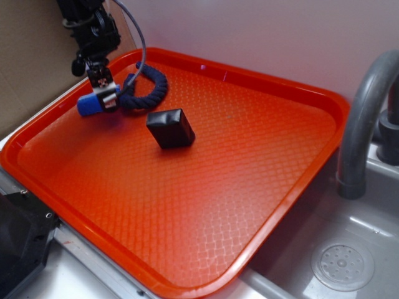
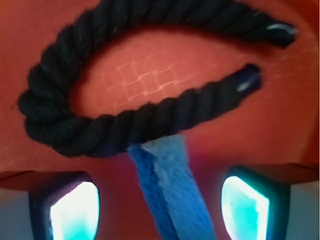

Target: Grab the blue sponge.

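Upper left of frame: hand (image 1: pixel 103 93) spread wide astride the blue sponge (image 1: pixel 89 104), no grip yet; closing and lifting remain

A kitchen sink area; a grey faucet (image 1: pixel 365 118) over a steel sink (image 1: pixel 299 249) with a drain (image 1: pixel 341 265).

My arm comes down from the upper left, with the wrist pointing almost straight down. My gripper (image 1: pixel 101 98) is low at the far left. In the wrist view its two fingers (image 2: pixel 75 212) stand well apart, jaws open.
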